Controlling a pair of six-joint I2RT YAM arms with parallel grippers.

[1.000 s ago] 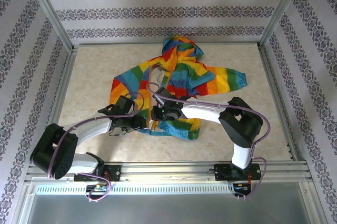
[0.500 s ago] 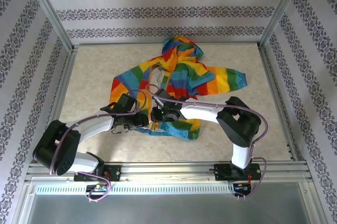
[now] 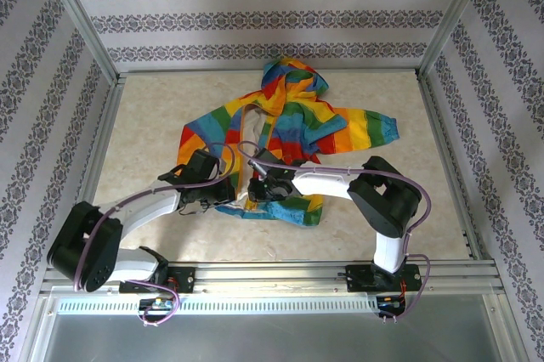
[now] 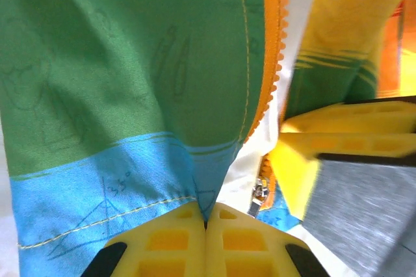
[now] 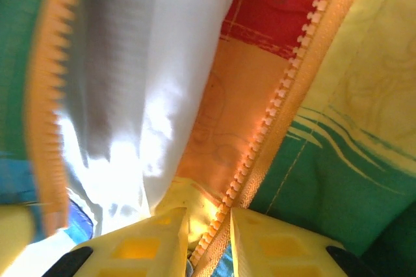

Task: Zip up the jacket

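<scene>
The rainbow-striped jacket lies spread on the table, front open, white lining showing. My left gripper is at its lower hem, left of the opening. In the left wrist view its yellow fingers are shut on the blue hem corner, beside the orange zipper teeth. A small metal slider hangs just to the right. My right gripper sits close by, on the other side of the opening. Its fingers are closed narrowly on the right orange zipper tape.
The marbled tabletop has free room left and right of the jacket. Patterned walls and metal frame rails close it in. The two grippers work almost touching; one right finger shows in the left wrist view.
My left gripper has closed onto the hem corner; it stood open before. The left arm crept slightly away from the opening. The right gripper has barely shifted.
</scene>
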